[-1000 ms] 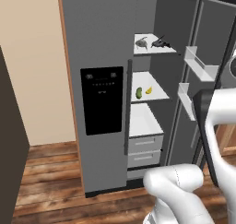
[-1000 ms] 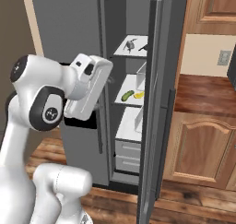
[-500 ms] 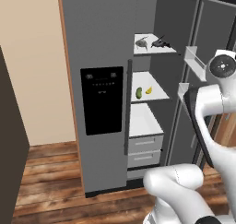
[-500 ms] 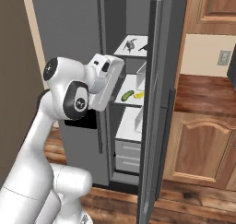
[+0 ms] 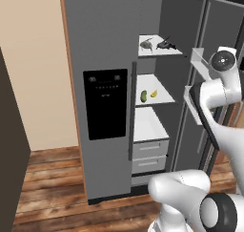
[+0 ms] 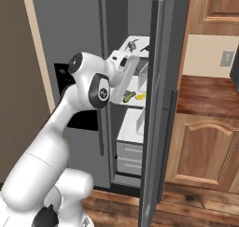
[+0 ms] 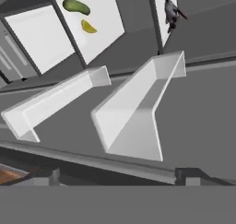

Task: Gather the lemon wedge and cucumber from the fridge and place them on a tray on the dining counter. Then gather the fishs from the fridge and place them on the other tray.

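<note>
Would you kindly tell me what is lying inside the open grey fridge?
Inside the grey fridge, two dark fish lie on the top shelf; a green cucumber and yellow lemon wedge below. Drawer contents are hidden.

Glossy white rounded arm (image 6: 70, 123), dark grey joint discs.

Simulated kitchen: beige plaster wall (image 5: 43, 59) at left, reddish-brown wooden plank floor (image 5: 52, 178), tall grey two-door fridge (image 5: 102, 45) with its right door open, brown wooden panelled cabinets (image 6: 205, 151) at right.
</note>
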Robot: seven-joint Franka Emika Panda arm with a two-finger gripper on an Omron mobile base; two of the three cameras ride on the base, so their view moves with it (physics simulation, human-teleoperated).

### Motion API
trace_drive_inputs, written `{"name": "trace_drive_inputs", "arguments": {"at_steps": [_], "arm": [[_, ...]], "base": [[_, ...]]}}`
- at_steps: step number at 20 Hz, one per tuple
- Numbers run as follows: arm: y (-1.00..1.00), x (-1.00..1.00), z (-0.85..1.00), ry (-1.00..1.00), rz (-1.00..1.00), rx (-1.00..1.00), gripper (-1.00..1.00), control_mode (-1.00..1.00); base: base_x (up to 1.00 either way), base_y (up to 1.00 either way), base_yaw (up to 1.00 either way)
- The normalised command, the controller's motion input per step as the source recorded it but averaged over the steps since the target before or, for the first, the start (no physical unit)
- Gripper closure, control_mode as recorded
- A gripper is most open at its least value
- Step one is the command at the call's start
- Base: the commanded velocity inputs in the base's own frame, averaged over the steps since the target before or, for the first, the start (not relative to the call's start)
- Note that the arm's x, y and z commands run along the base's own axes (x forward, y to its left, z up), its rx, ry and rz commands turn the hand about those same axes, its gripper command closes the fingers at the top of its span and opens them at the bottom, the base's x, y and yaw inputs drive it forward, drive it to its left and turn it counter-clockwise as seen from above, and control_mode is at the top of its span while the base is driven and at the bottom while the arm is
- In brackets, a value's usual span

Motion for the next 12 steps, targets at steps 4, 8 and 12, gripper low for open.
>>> {"name": "trace_drive_inputs", "arguments": {"at_steps": [4, 8, 12], "arm": [[-0.50, 0.56, -0.09, 0.02, 0.00, 0.00, -1.00, -1.00], [-0.41, 0.60, -0.11, 0.03, 0.00, 0.00, -1.00, -1.00], [-0.51, 0.25, -0.14, 0.03, 0.00, 0.00, -1.00, -1.00]], "base": [[0.00, 0.00, 0.00], [0.00, 0.00, 0.00], [0.00, 0.00, 0.00]]}}
